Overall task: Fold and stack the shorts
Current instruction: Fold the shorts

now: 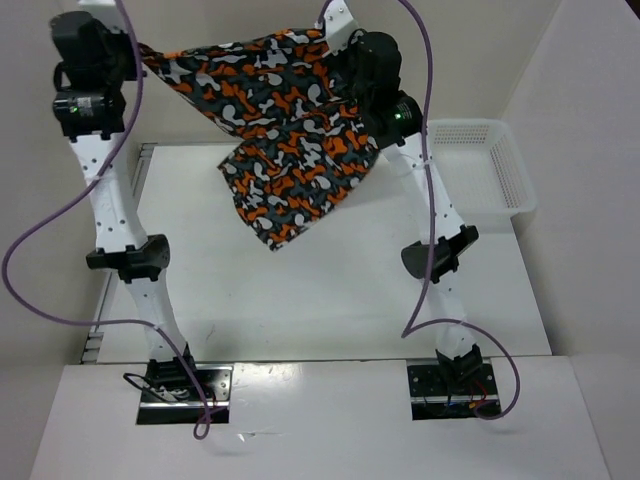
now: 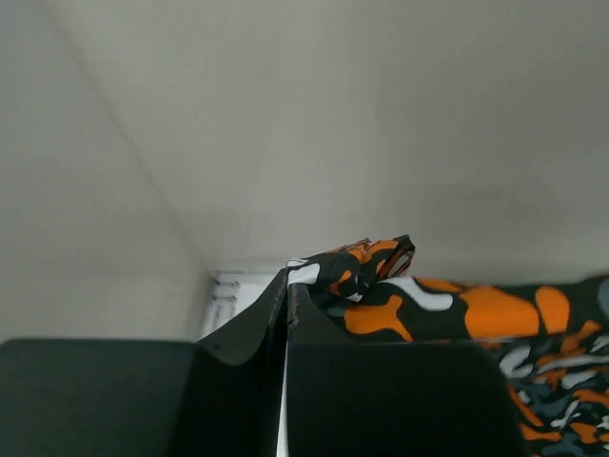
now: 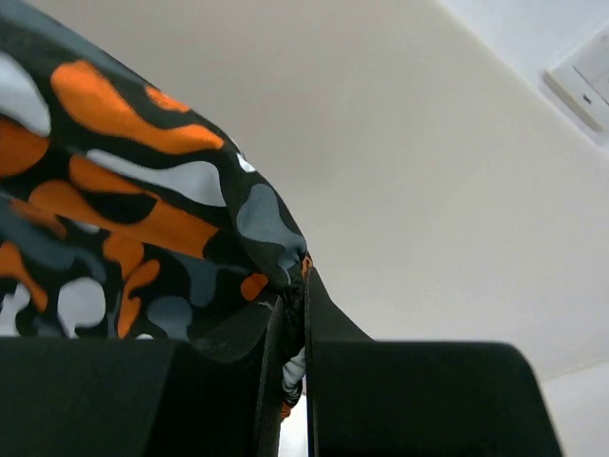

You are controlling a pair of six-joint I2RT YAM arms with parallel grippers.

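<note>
One pair of camouflage shorts [image 1: 285, 130] in orange, black, grey and white hangs in the air between my two raised arms, above the far part of the table. My left gripper [image 1: 140, 50] is shut on one top corner of the shorts [image 2: 366, 271]; its jaws [image 2: 285, 290] are pressed together on the cloth. My right gripper [image 1: 335, 45] is shut on the other top corner [image 3: 190, 238]; cloth is pinched between its fingers [image 3: 293, 295]. The cloth sags between them and one leg dangles toward the table. No other shorts show.
A white plastic mesh basket [image 1: 485, 165] stands at the far right of the white table [image 1: 300, 300]. Walls close in behind and on both sides. Purple cables loop beside each arm.
</note>
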